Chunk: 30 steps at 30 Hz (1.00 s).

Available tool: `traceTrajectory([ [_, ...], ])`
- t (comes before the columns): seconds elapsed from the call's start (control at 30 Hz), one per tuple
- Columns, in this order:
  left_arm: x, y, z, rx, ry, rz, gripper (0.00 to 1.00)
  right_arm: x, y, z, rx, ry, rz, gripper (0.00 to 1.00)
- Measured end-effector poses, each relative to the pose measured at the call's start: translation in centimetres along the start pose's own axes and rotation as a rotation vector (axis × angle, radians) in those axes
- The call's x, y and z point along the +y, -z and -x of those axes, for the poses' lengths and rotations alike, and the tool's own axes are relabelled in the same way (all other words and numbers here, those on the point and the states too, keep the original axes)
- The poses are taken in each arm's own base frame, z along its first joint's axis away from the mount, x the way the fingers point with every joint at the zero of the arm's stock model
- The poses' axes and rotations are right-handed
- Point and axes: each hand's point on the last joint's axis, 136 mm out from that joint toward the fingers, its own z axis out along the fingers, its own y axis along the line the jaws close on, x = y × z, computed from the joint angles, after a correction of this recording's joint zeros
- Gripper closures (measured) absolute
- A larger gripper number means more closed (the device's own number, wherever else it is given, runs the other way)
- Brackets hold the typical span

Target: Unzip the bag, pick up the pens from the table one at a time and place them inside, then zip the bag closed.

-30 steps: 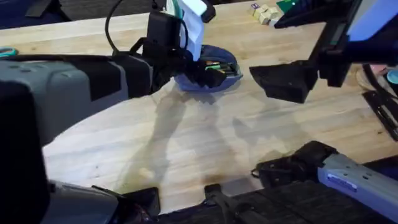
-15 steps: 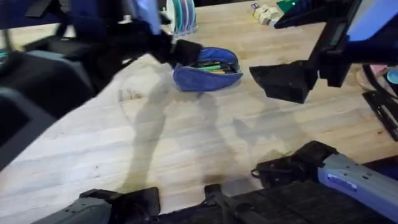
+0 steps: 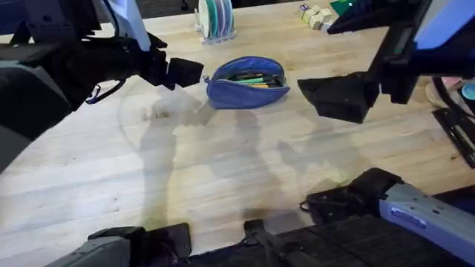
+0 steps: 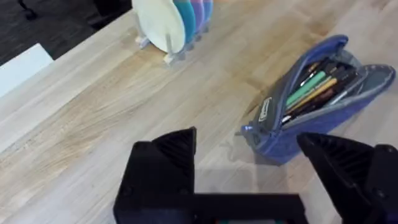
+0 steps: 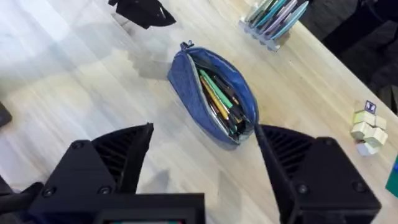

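Observation:
The blue-grey bag (image 3: pixel 247 83) lies unzipped on the table (image 3: pixel 223 170), far of centre. Green, yellow-orange and dark pens (image 3: pixel 251 76) lie inside its mouth. They show clearly in the left wrist view, pens (image 4: pixel 318 87) in the bag (image 4: pixel 292 134), and in the right wrist view, pens (image 5: pixel 219 99) in the bag (image 5: pixel 186 81). My left gripper (image 3: pixel 183 73) hovers just left of the bag, open and empty, its gripper (image 4: pixel 249 165) apart from the fabric. My right gripper (image 3: pixel 338 96) hangs open to the bag's right, with nothing between its fingers (image 5: pixel 118 155).
A rack of coloured plates (image 3: pixel 215 18) stands behind the bag at the far edge. Small wooden blocks (image 3: pixel 315 15) sit at the far right. Bare wood stretches across the near half of the table. Dark gear lies along the right edge (image 3: pixel 456 126).
My left arm has pulled back from over the bag's mouth and swung left, uncovering the open bag. The right arm and the bag have stayed put.

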Motion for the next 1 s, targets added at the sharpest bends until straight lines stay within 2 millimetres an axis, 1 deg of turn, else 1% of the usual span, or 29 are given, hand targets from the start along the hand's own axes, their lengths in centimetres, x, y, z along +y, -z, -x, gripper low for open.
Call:
traceTrajectory([
  [0.13, 0.1, 0.0, -0.1, 0.005, -0.023, 0.008, 0.007, 0.0, 0.0, 0.0, 0.000, 0.000, 0.000, 0.004],
  [0.3, 0.0, 0.0, -0.7, 0.030, -0.021, 0.004, 0.007, 0.0, 0.0, 0.0, 0.000, 0.000, 0.000, 0.004],
  [0.4, 0.1, 0.0, -0.6, 0.028, -0.026, 0.010, 0.007, -0.1, -0.4, -0.1, 0.012, -0.003, 0.005, 0.004],
  [0.53, 0.4, 0.0, -0.9, 0.038, -0.036, 0.022, 0.007, -0.2, -1.5, -0.5, 0.053, -0.015, 0.023, 0.004],
  [0.7, 0.9, 0.4, -1.8, 0.069, -0.084, 0.028, 0.007, -0.5, -3.4, -1.1, 0.112, -0.045, 0.049, 0.004],
  [0.87, 1.9, 1.4, -3.2, 0.090, -0.154, 0.014, 0.007, -0.8, -5.1, -1.6, 0.156, -0.070, 0.067, 0.004],
  [1.0, 2.4, 2.4, -3.7, 0.064, -0.218, -0.022, 0.007, -1.3, -6.6, -1.4, 0.165, -0.099, 0.068, 0.004],
])
